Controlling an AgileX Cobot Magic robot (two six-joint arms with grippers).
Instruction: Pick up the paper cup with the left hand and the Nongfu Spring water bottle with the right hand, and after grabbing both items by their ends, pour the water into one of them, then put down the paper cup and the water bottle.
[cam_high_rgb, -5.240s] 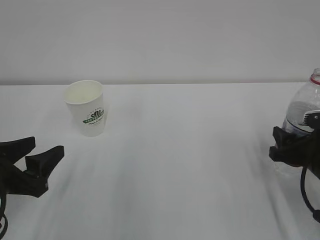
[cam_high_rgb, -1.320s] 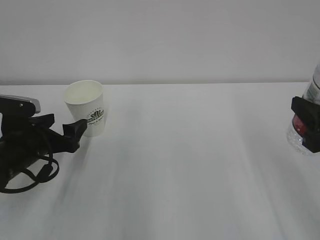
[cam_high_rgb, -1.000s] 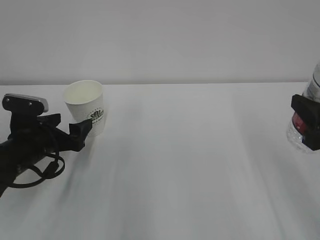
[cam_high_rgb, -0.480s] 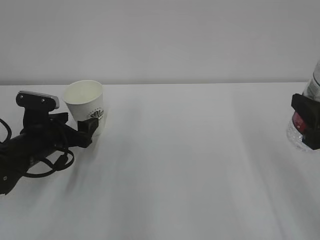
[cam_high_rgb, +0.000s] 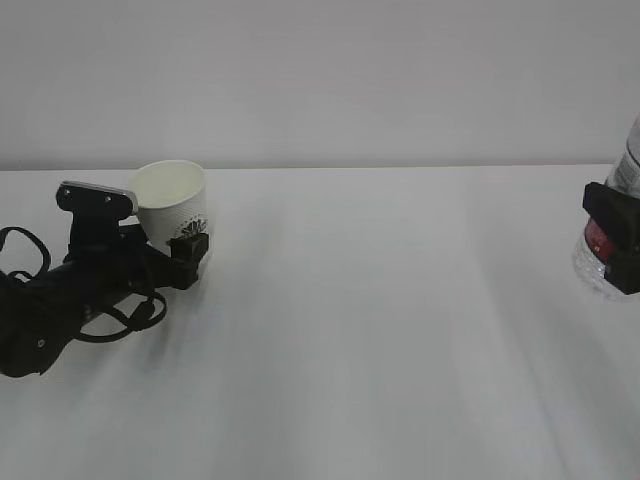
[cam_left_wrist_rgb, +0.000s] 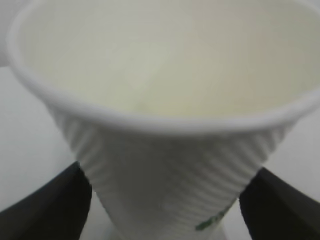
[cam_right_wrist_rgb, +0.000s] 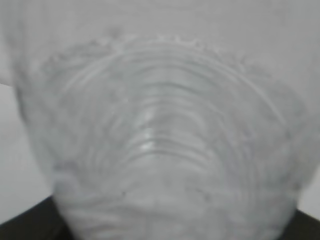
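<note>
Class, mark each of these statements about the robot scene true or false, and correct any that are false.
1. The paper cup stands upright on the table. True.
2. The left hand has its fingers on either side of the cup's lower part. True.
3. The cup lies on its side. False: it is upright, mouth up.
4. The Nongfu Spring water bottle stands beside the cup. False: it is far across the table, at the right edge.
5. The right hand is at the bottle. True.
</note>
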